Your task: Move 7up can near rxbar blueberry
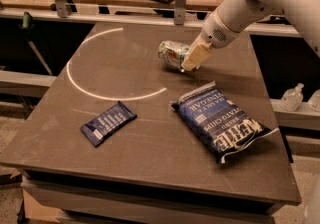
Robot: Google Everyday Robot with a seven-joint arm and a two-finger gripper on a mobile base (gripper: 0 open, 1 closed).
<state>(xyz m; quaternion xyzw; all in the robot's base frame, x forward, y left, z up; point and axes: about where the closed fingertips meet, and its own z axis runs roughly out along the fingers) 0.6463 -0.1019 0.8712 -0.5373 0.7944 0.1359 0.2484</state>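
One pincer (190, 62) is seen at one 7up can (172, 53) on the surface (150, 160).

The single can is laid on its side just beyond the far end of the one chip bag (220, 120), near the bag but apart from it. The pincer is set against the can's right end, above the bag's far end; whether it is wide or narrow cannot be told. One rxbar blueberry (107, 123) is laid flat to the left of the chip bag, well apart from the can.

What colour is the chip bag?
The chip bag is dark blue with white lettering, camera view; gripper at 7up can.
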